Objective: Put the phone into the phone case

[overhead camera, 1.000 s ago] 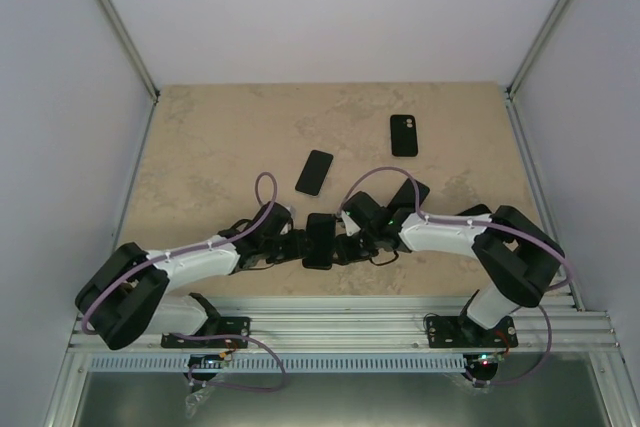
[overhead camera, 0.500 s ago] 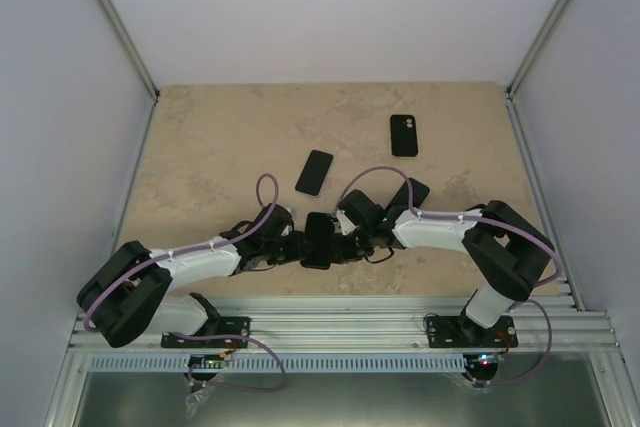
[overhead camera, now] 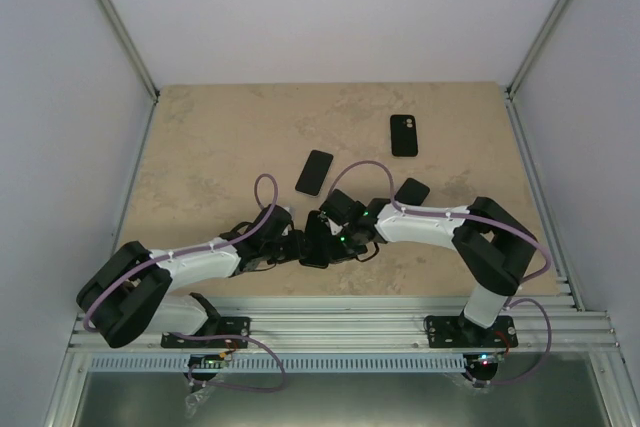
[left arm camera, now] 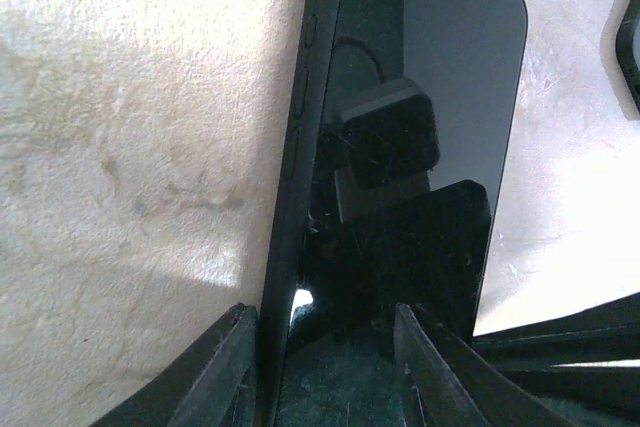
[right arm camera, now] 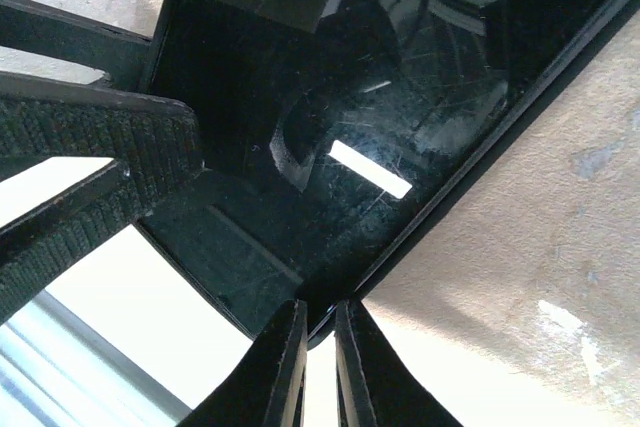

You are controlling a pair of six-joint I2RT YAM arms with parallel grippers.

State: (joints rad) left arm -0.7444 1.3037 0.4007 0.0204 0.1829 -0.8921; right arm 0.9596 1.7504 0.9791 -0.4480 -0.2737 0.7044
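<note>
The phone (overhead camera: 317, 244), black with a glossy screen, is near the front middle of the table, between both grippers. My left gripper (overhead camera: 294, 247) holds it from the left. In the left wrist view (left arm camera: 320, 319) one finger (left arm camera: 225, 367) lies against the buttoned side edge and the other (left arm camera: 435, 367) over the screen (left arm camera: 460, 67). My right gripper (overhead camera: 336, 234) is at its right side. In the right wrist view (right arm camera: 320, 315) the fingers are nearly together and pinch a corner of the phone (right arm camera: 330, 97). A black phone case (overhead camera: 403, 135) with a camera cut-out lies flat at the back right.
A second flat black slab (overhead camera: 314, 172) lies just behind the grippers. A third (overhead camera: 412, 191) is partly hidden by the right arm. A dark edge (left arm camera: 630, 37) shows at the right of the left wrist view. The metal rail (overhead camera: 340, 322) runs along the front.
The right arm has swung left and its gripper has closed in on the phone's right side. The left gripper has kept its hold, and the phone has barely shifted.
</note>
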